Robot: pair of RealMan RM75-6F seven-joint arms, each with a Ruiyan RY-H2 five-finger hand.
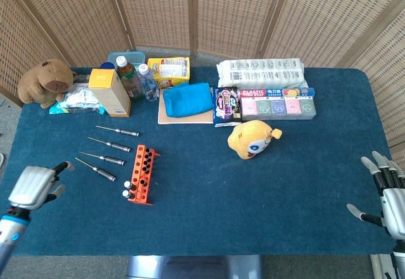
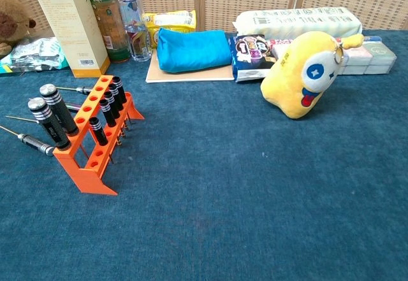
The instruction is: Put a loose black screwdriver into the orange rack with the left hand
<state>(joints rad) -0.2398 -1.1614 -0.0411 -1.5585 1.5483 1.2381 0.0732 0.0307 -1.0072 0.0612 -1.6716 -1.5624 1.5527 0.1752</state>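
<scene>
here the left hand [image 1: 30,186] is hovering empty, fingers apart, at the counter's left edge; the nearest loose black screwdriver [image 1: 96,169] is lying just beyond.

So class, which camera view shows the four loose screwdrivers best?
The head view: all four loose screwdrivers lie in full left of the orange rack. The chest view shows only parts of them, behind the rack.

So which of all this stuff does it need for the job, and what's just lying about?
For the job:
- loose black screwdrivers
- orange rack, partly filled
- left hand, holding nothing

Just lying about:
- yellow plush toy
- brown plush animal
- blue pouch
- bottles
- yellow carton
- snack packets
- right hand, open at the table edge
</scene>
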